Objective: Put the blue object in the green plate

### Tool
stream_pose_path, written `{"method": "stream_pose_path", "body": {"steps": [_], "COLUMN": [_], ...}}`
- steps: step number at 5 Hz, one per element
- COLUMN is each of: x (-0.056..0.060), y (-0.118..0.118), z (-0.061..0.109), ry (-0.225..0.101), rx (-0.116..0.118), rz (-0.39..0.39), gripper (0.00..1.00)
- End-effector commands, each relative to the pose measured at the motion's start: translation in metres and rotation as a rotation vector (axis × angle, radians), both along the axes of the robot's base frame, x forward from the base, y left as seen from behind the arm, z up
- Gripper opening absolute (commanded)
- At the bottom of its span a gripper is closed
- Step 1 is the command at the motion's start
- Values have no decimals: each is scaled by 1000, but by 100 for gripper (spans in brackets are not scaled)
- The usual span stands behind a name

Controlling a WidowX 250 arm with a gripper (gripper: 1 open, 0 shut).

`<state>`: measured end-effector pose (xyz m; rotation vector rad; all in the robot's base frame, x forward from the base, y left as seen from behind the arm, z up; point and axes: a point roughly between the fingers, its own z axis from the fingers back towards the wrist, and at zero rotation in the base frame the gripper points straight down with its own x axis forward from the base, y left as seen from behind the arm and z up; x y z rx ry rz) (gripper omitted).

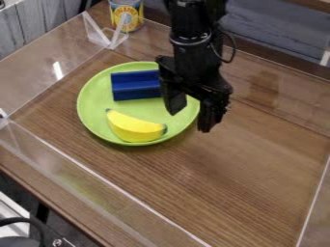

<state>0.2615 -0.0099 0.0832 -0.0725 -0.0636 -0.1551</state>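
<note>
Left of centre in the frame, a green plate (93, 108) on a brown wooden tabletop (233, 183). On the plate's upper half, the blue object (134, 85), lying flat, long side running left to right, its right end partly hidden behind a black finger. Just below it, toward the plate's lower rim, a yellow banana-shaped object (139, 125), close to the block though contact cannot be told. Over the plate's right edge, a black gripper (190, 108), pointing straight down, fingers (210, 109) spread wide and holding nothing. Around the tabletop, clear plastic walls (52, 58). At the upper left of the frame, beyond the wall, a yellow-and-white container (123, 13), label too small to read.
</note>
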Motion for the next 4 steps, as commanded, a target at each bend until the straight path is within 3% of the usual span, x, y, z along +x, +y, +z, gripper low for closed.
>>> {"method": "stream_pose_path", "body": {"steps": [1, 3, 4], "x": [7, 21, 6], "y": [18, 6, 6], "z": [5, 1, -1], "ry": [-37, -25, -14], "rx": [-1, 2, 8], "rz": [23, 73, 123], "gripper": [100, 100, 100]}}
